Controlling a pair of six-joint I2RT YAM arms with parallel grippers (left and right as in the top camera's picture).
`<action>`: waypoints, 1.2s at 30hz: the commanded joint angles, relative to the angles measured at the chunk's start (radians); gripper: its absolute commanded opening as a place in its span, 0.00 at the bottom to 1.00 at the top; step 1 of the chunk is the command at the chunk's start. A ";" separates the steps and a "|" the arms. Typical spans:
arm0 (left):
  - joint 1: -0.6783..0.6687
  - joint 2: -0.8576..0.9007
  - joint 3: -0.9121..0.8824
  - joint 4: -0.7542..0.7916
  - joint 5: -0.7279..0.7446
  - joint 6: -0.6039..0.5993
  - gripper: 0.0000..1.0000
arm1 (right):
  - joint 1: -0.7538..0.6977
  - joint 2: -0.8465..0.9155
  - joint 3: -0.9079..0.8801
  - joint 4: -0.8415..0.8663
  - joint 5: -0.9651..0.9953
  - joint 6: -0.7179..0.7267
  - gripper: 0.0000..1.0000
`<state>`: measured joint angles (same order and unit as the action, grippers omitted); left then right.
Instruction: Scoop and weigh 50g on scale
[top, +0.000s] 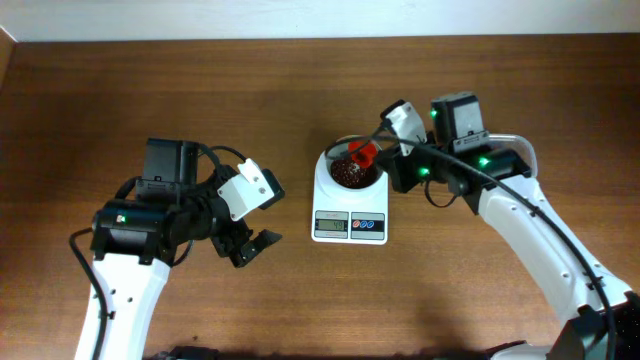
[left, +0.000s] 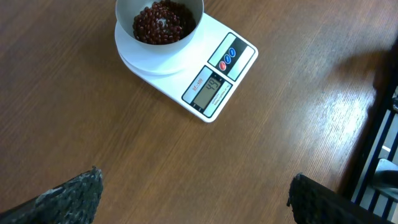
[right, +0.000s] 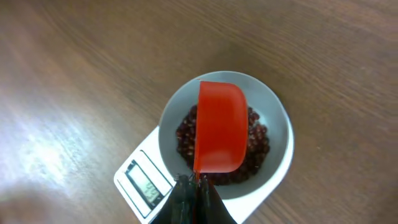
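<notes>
Right now my right gripper (right: 194, 186) is pinched fully shut on the narrow end of the scoop (right: 221, 127), with both fingers pressed together at its lower edge. I hold the red scoop over the bowl (right: 273, 104), and its smooth side faces my wrist camera and covers the middle of what lies inside.

The beans (right: 185, 137) are in that bowl: a loose heap of small dark reddish-brown grains, showing on either side of the scoop and below it. From my left wrist I can see them spread over the bottom of the bowl, with a little pale bowl showing through in the middle.

The bowl sits on the scale (left: 214, 74), which stands on the wooden table (top: 150, 90) near its middle, between my two arms and closer to my right one. In the overhead view the bowl is at the far end of the scale, and the grey display and the coloured buttons, one red and two blue, are at the near end. Digits are lit on the display, and they read 49.

My left gripper (top: 255, 247) is spread wide and holds nothing. It hangs above bare wood to the left of the scale and well apart from it, with its dark fingertips (left: 68, 196) at the bottom corners of my left wrist view.
</notes>
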<state>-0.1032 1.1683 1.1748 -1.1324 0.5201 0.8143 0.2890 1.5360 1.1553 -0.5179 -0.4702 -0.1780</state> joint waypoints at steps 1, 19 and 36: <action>0.005 0.002 0.019 0.002 0.003 -0.005 0.99 | 0.001 -0.021 0.008 0.002 -0.035 -0.029 0.04; 0.005 0.002 0.019 0.002 0.003 -0.005 0.99 | 0.013 -0.014 0.008 0.002 -0.096 -0.085 0.04; 0.005 0.002 0.019 0.002 0.003 -0.005 0.99 | 0.012 -0.005 0.008 0.021 -0.015 -0.043 0.04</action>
<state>-0.1032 1.1683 1.1748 -1.1320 0.5201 0.8143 0.2962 1.5360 1.1553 -0.5072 -0.4339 -0.2474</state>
